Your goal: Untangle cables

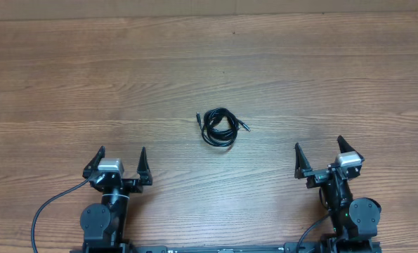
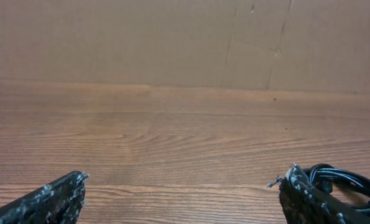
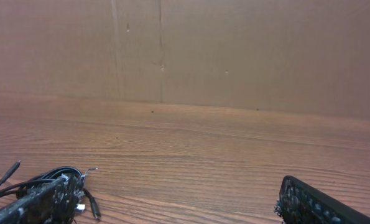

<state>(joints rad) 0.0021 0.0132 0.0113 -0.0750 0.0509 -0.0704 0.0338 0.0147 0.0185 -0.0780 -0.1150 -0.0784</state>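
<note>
The cables (image 1: 219, 127) lie as one small coiled black bundle near the middle of the wooden table, with small plug tips sticking out at its left and right. My left gripper (image 1: 118, 160) is open and empty near the front left, well short of the bundle. My right gripper (image 1: 319, 154) is open and empty at the front right. In the left wrist view the cables (image 2: 349, 179) show behind the right finger of the left gripper (image 2: 183, 194). In the right wrist view the cables (image 3: 38, 180) lie behind the left finger of the right gripper (image 3: 175, 202).
The wooden table (image 1: 209, 70) runs back to a brown cardboard wall (image 2: 172, 37). Thick black wires of the arms (image 1: 43, 211) trail at the front edge.
</note>
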